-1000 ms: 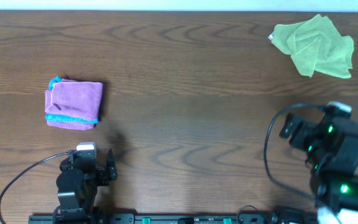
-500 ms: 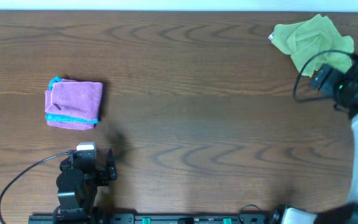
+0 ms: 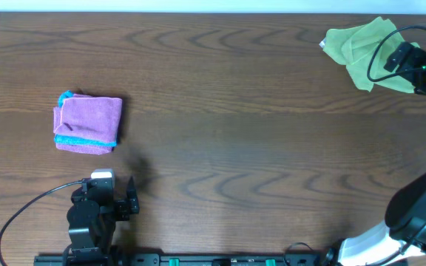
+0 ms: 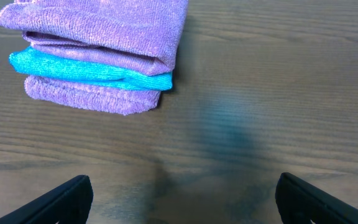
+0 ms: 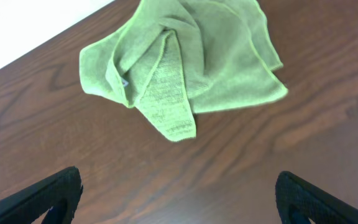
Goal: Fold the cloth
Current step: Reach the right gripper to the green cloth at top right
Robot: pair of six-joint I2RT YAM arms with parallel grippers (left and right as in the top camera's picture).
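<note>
The lime-green cloth (image 3: 361, 49) lies crumpled at the table's far right corner. It also shows in the right wrist view (image 5: 185, 62), bunched with a small white tag near its left side. My right gripper (image 3: 413, 65) hovers over the cloth's right part; its fingers (image 5: 179, 202) are wide open and empty, with bare wood between them. My left gripper (image 3: 128, 199) rests near the front left edge; its fingers (image 4: 182, 199) are open and empty.
A folded purple cloth with teal edging (image 3: 87, 123) lies at the left, just ahead of the left gripper (image 4: 101, 53). The table's far edge (image 5: 17, 56) runs close behind the green cloth. Cables trail from both arms.
My right arm has swung from the front right of the table up to the far right corner, over the green cloth. The left arm and both cloths have not moved.
</note>
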